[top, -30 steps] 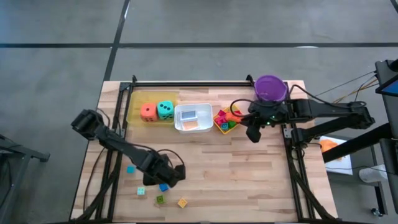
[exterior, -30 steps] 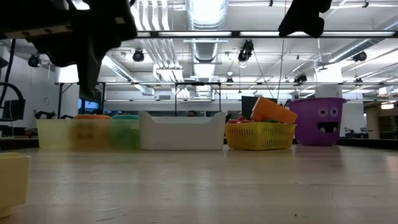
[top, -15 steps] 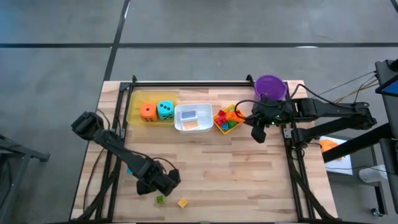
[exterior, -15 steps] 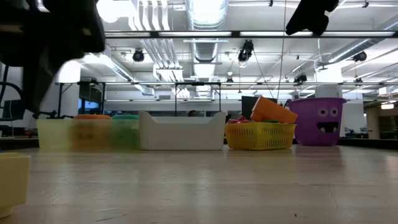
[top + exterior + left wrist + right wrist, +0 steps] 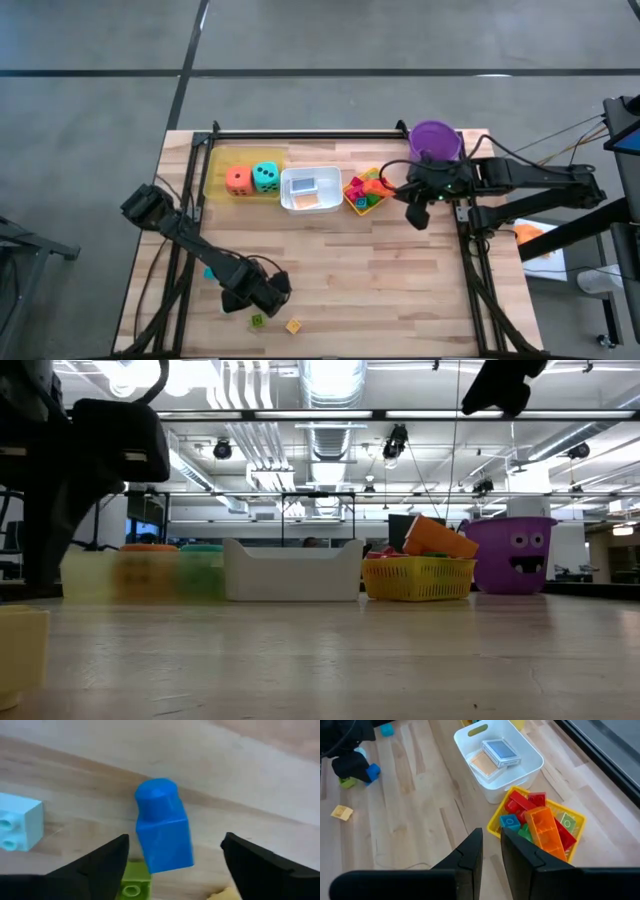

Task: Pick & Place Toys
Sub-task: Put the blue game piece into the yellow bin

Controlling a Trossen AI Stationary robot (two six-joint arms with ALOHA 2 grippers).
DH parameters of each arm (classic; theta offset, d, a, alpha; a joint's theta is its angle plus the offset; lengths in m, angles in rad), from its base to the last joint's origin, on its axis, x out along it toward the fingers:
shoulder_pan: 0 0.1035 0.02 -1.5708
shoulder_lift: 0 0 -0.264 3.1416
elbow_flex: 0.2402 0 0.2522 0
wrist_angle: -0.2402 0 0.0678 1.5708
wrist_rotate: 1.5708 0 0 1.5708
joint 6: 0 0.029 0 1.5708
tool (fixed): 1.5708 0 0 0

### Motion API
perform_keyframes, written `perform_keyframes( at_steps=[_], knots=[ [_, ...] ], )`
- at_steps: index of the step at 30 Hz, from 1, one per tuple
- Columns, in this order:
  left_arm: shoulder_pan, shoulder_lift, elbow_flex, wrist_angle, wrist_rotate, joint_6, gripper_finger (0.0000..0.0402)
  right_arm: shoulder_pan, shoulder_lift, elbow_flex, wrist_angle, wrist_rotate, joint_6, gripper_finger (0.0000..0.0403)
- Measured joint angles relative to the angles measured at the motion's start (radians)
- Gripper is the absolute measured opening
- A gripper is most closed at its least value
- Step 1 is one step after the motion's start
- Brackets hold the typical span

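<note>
**Blue block stands between the left jaws near the front of the desk**

The left gripper [image 5: 262, 295] hangs low over the front left part of the pale wooden desk [image 5: 400, 280]. Its jaws stand wide, one on each side of an upright blue plastic building block [image 5: 162, 826] with a round stud on top; neither jaw is seen touching it. Close around the block lie a light blue two-stud block [image 5: 17, 827], a green block [image 5: 132, 885] just beside its base, and a yellow block [image 5: 293, 326] a little further off.

Along the back of the desk sit a translucent yellow tray [image 5: 215, 172] holding an orange dotted die [image 5: 237, 180] and a teal dotted die [image 5: 265, 177], a white plastic bin [image 5: 520, 750] with a blue card [image 5: 501, 750] and an orange card [image 5: 482, 764] in it, and a small yellow basket [image 5: 496, 820] heaped with red, orange, green and blue blocks. A purple bucket [image 5: 512, 555] with a cartoon face stands at the far right corner.

The right gripper [image 5: 418, 212] waits above the desk beside the basket, jaws narrow and empty. No writing can be read.
</note>
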Motion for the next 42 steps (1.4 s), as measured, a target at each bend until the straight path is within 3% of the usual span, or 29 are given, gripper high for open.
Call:
perform_keyframes(
  at_steps=[10, 23, 26, 29, 36, 39, 42],
  knots=[
    [0.000, 0.000, -0.018, 0.000, -0.015, 0.020, 0.0213, 0.000, -0.041, 0.000, 0.000, 0.000, 0.014, 0.0068],
    [-0.001, 0.000, -0.103, 0.162, -0.013, 0.031, 0.0200, 0.000, -0.064, 0.000, 0.006, -0.001, 0.021, 0.0068],
    [0.000, 0.000, -0.103, 0.163, -0.013, 0.068, 0.0176, 0.000, -0.064, 0.000, 0.008, -0.003, 0.021, 0.0068],
    [0.000, 0.000, -0.103, 0.163, -0.013, 0.098, 0.0126, 0.000, -0.064, 0.000, 0.011, -0.004, 0.021, 0.0068],
    [0.001, -0.002, -0.101, 0.183, -0.022, 0.161, 0.0121, 0.000, -0.065, 0.000, 0.037, -0.021, 0.020, 0.0068],
    [0.001, -0.020, -0.101, 0.229, -0.069, 0.191, 0.0121, 0.001, -0.064, 0.000, 0.068, -0.039, 0.021, 0.0068],
    [0.005, -0.066, -0.101, 0.286, -0.194, 0.230, 0.0121, 0.001, -0.064, 0.000, 0.110, -0.078, 0.018, 0.0068]
  ],
)
